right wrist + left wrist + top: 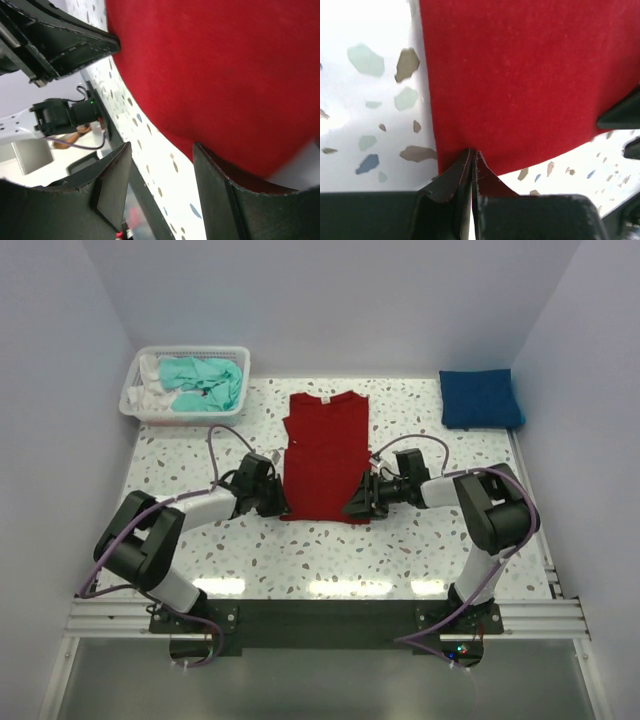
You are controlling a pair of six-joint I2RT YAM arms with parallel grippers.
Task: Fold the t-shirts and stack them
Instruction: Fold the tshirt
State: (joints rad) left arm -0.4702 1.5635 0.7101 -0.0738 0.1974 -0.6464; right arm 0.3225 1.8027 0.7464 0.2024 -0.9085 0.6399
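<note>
Top external view: a deep red t-shirt (325, 450) lies flat in the middle of the speckled table (330, 555), collar towards the far wall. Its sleeves look folded in, so it makes a long, narrow panel. The left gripper (277, 502) sits at the near left corner of its hem and the right gripper (357, 506) at the near right corner. Both arms reach inward, low to the tabletop. At the far right of the table, well apart from the red one, a royal blue t-shirt (480, 398) rests folded into a square. In the far left corner stands a white mesh basket (190, 350) holding a crumpled teal t-shirt (205, 382) beside some white cloth (150, 395).

From the left wrist, the two fingers (450, 182) are pressed together with their tips on the corner of the red hem. The cloth lies flat there, and the rest spreads away smooth.

From the right wrist, the jaws stand apart with bare speckled table between them. One finger (225, 195) overlaps the edge of the red hem, but I cannot tell whether it touches the cloth. The other is off the shirt, over the table. That gripper holds nothing.
</note>
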